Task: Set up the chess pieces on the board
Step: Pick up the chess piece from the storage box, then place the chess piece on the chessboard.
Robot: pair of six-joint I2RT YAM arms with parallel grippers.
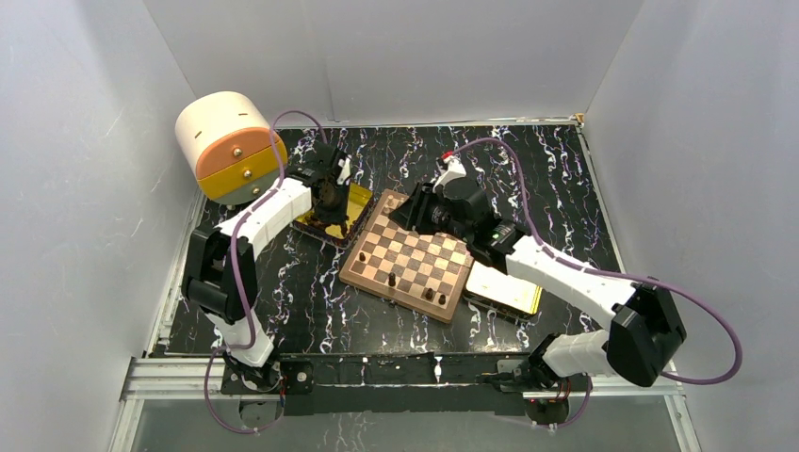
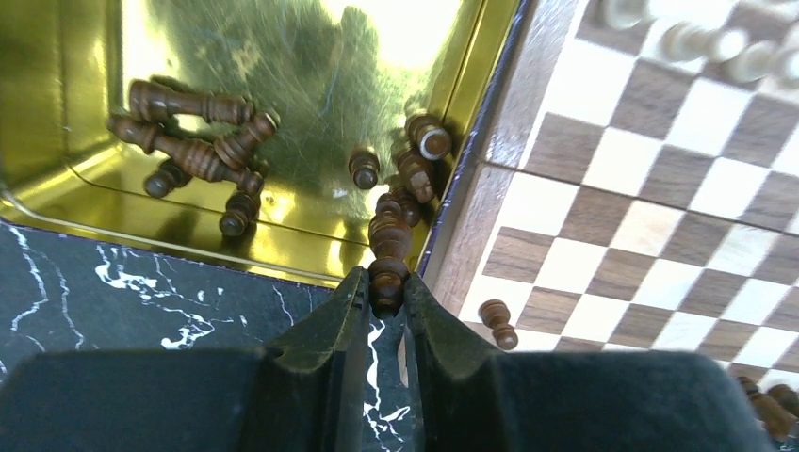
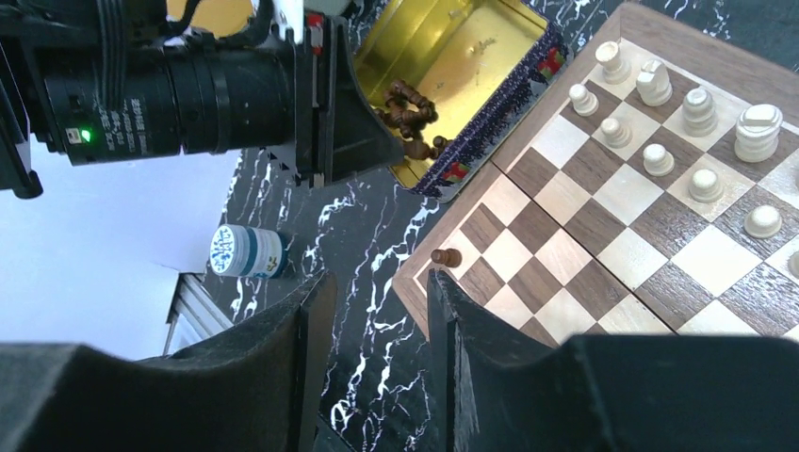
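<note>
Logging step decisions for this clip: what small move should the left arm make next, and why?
Probably lift the left gripper straight up: its fingers look shut on a dark brown turned chess piece at the shiny gold tray's near wall, with other dark pieces lying close, and the checkered wooden board beside it has few dark pieces.

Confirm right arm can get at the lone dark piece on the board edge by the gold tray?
Probably yes. The right pincer is open and empty; the dark piece sits ahead of it at the edge of the board, nothing between. Left pincer is at the gold tray, aside.
</note>
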